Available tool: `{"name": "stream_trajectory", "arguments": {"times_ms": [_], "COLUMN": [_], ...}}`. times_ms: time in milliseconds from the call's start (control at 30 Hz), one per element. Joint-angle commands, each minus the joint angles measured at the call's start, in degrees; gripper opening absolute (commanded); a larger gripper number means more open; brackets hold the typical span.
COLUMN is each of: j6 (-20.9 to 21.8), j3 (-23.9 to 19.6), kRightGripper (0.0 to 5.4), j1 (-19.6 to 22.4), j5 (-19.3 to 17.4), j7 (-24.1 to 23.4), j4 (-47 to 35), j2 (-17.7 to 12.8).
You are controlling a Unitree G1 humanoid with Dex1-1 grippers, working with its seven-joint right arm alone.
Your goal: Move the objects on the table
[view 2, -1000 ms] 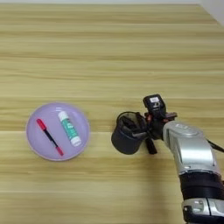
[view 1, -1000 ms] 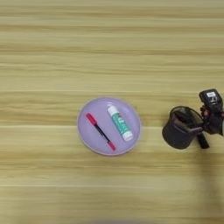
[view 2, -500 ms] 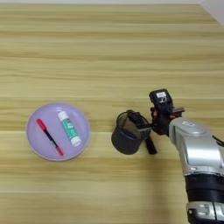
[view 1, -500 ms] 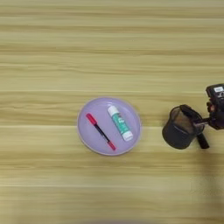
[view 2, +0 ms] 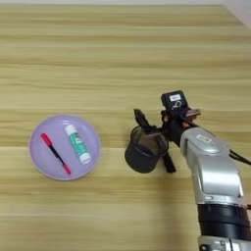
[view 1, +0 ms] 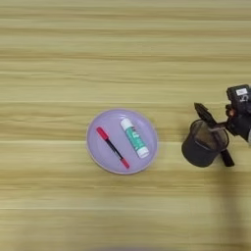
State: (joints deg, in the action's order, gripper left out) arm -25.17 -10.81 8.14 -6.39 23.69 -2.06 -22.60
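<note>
Nearest the camera, at about five o'clock, the silver forearm rises to the right gripper, whose two black fingers stand spread above the mesh cup. The cup sits upright on the table at three o'clock. Well apart at nine o'clock, the white tube lies in a lilac plate beside a red pen, still where it was; the cup has not moved either

The black gripper is open above the black mesh cup. A white tube and a red pen lie side by side on the purple plate
</note>
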Motion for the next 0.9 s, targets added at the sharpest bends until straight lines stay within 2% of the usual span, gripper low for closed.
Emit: {"name": "stream_trajectory", "arguments": {"times_ms": [33, 200, 433, 900], "j6": [7.5, 11.7, 13.9, 17.4], "j3": [1.7, 2.7, 5.8, 16.0], "kRightGripper": [5.36, 5.36, 5.36, 5.36], "j1": [2.1, 2.3, 1.6, -2.0], "j5": [0.7, 0.6, 0.4, 5.9], "j7": [-1.5, -2.1, -2.5, -2.7], "j4": [-4.2, -4.3, -5.8, -5.7], "j2": [1.2, 3.2, 6.7, 10.4]}}
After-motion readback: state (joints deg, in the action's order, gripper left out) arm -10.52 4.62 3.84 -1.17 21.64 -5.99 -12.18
